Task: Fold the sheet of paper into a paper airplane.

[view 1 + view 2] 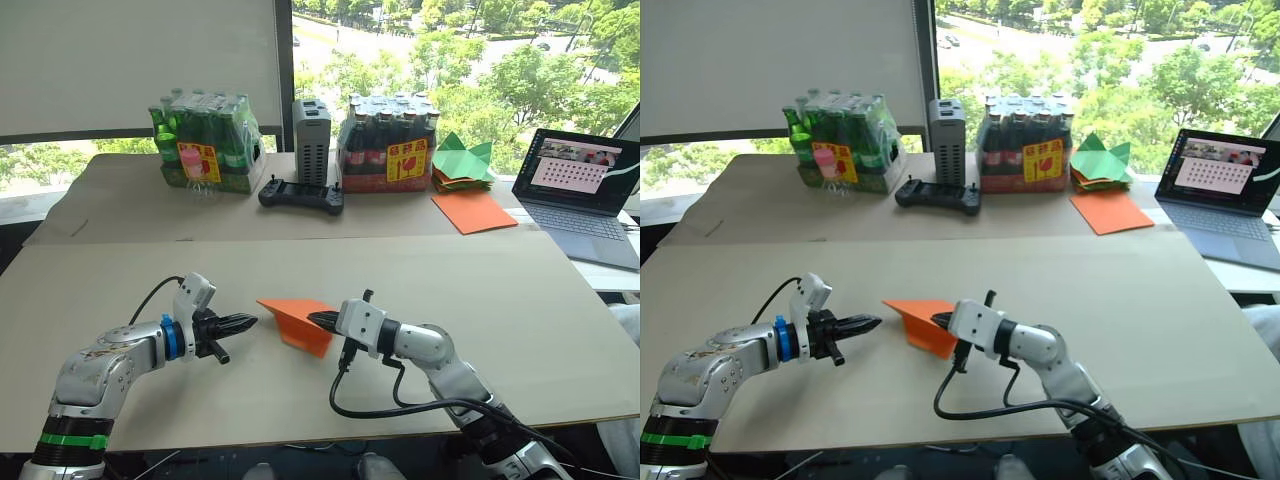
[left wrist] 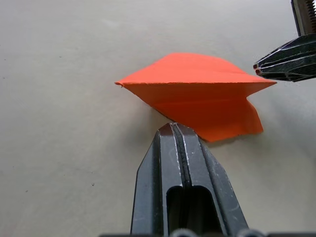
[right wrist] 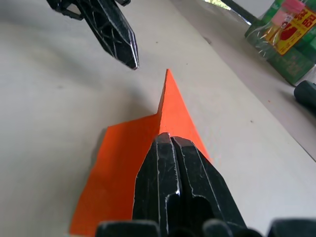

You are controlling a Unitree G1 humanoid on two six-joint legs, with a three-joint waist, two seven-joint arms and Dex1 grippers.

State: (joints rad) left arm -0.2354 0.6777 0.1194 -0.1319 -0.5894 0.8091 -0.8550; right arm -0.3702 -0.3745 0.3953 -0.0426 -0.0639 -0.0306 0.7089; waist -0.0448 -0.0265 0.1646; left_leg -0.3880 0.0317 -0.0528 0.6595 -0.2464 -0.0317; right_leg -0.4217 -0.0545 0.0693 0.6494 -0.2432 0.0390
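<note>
The paper airplane (image 1: 297, 320) lies on the table (image 1: 520, 300) between both grippers. My right gripper (image 1: 322, 320) presses on it, fingers together. My left gripper (image 1: 246, 322), at 9 o'clock, is closed on nothing. I should press the crease slowly.

The paper airplane (image 1: 297, 320) is bright-orange paper folded into a flat pointed wedge with layered flaps. It lies on the near table (image 1: 500, 300), near the middle of its front half. One flap stands up as a ridge, its tip raised; the broader part lies flat on the table beneath.
</note>
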